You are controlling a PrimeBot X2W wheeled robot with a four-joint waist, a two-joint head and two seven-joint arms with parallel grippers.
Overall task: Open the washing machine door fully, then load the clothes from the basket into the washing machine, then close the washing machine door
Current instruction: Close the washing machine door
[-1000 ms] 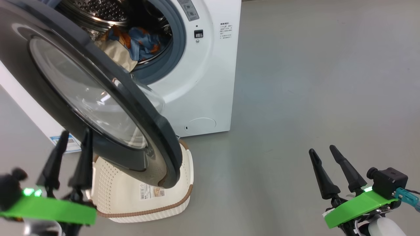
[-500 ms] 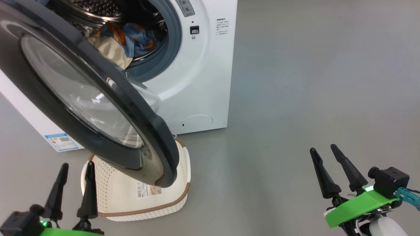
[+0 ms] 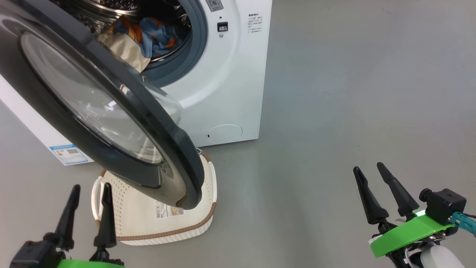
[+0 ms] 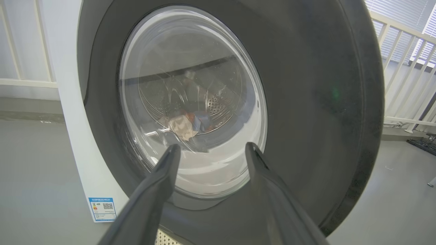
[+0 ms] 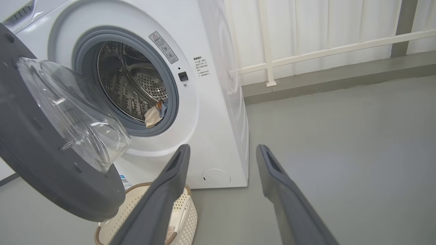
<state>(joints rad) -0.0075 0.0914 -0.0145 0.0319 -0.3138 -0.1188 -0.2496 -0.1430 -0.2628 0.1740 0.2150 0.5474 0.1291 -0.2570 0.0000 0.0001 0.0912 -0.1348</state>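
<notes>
Head view: door (image 3: pixel 111 111) hangs part-open, its lower rim over the empty basket (image 3: pixel 163 227) on the floor (image 3: pixel 334 111); whether the two touch cannot be told. Clothes (image 3: pixel 156 35) lie inside the washer (image 3: pixel 230 93), with the beige cloth (image 3: pixel 124 52) right at the gasket (image 3: pixel 186 63) lip. Left pincer (image 3: pixel 92 186) and right pincer (image 3: pixel 368 167) both stand spread wide and hold nothing, low and close to the robot. Loading looks done, so closing the door is what remains.

Left wrist view: left pincer's fingers point at the door's outer face, framing the glass without touching it. A push here could skid on the glossy curve. A push near the hinge side would need much force, and a hard shove could slam the door.

Right wrist view: beige cloth droops over the lower edge of the opening. The likeliest fault is that cloth getting pinched between glass bowl and gasket, so the latch fails. The door's bottom sits close above the basket and might snag its rim while swinging.
</notes>
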